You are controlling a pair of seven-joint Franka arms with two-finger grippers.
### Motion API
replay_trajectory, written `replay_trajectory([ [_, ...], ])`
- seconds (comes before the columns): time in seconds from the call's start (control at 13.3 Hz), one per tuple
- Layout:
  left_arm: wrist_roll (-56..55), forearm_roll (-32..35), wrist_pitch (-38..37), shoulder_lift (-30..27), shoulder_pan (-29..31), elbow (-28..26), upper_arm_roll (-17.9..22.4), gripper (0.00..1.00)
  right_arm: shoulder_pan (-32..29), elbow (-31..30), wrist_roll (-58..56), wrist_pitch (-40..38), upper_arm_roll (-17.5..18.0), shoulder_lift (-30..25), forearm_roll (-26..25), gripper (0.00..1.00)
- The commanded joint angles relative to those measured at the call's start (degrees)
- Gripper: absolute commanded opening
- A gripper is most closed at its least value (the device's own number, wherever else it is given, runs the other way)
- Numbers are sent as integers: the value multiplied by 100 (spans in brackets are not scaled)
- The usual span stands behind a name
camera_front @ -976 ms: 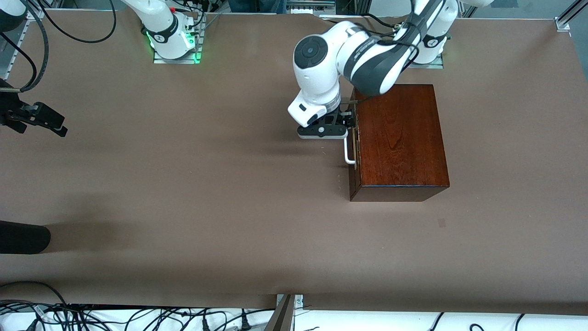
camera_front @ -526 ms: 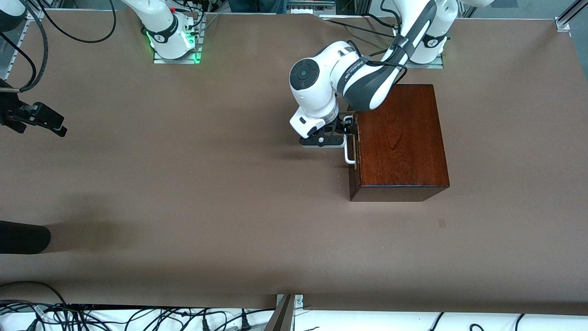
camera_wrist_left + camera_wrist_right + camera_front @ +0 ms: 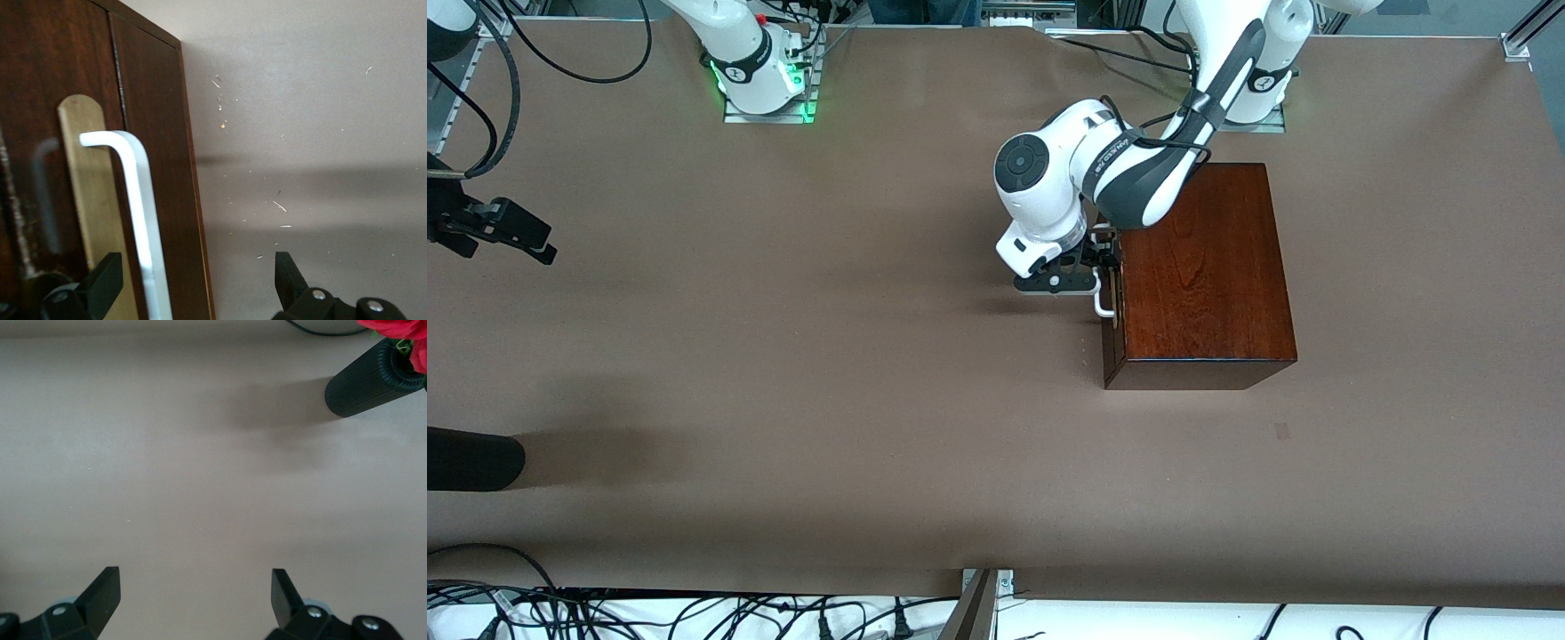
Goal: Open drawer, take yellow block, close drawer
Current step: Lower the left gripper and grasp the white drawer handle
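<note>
Front view: the left gripper (image 3: 1100, 269) sits at the white handle (image 3: 1104, 304) of the shut drawer (image 3: 1112, 307), in the wooden box (image 3: 1202, 267) toward the left arm's end of the table. The right gripper (image 3: 511, 233) waits over that table's opposite end.

Left wrist view: fingers (image 3: 103, 280) apart, straddling the handle (image 3: 137, 220).

Right wrist view: fingers (image 3: 100, 590) apart above bare table (image 3: 200, 487), near a black ribbed cylinder (image 3: 370, 380). The yellow block is unseen.
</note>
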Motion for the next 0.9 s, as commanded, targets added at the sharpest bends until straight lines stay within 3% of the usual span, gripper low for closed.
replay_trajectory([
  [0.0, -105, 183, 174, 97, -215, -43, 158, 100, -30, 52, -85, -9, -11, 19, 106, 100],
  [0.53, -342, 78, 359, 220, -295, 1, 176, 100, -30, 52, -49, -27, -90, 28, 132, 100],
  [0.83, -746, -362, 517, 334, -356, 106, 176, 100, -30, 52, -67, -35, -161, 28, 238, 100],
])
